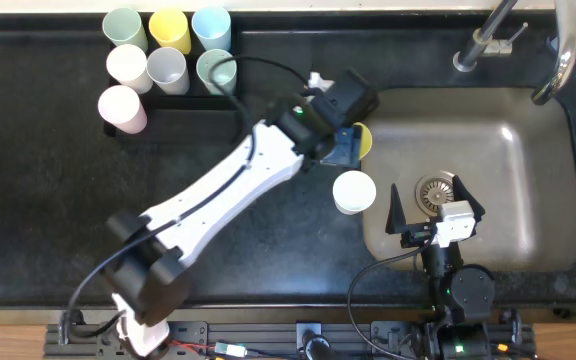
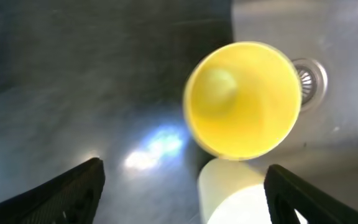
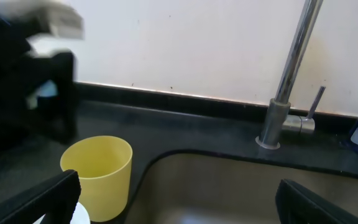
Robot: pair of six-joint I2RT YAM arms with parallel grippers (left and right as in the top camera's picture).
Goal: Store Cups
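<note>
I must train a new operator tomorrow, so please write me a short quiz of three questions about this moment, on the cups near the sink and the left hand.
1. True or false: the yellow cup by the sink lies on its side.
2. Which colour has the cup that stands right beside the yellow cup? A red; B white; C black.
3. Are the fingers of the left hand above the yellow cup open or shut?

Key
1. False: it stands upright, its mouth up.
2. B: it is the white cup.
3. Open: the two fingers stand wide apart.
</note>
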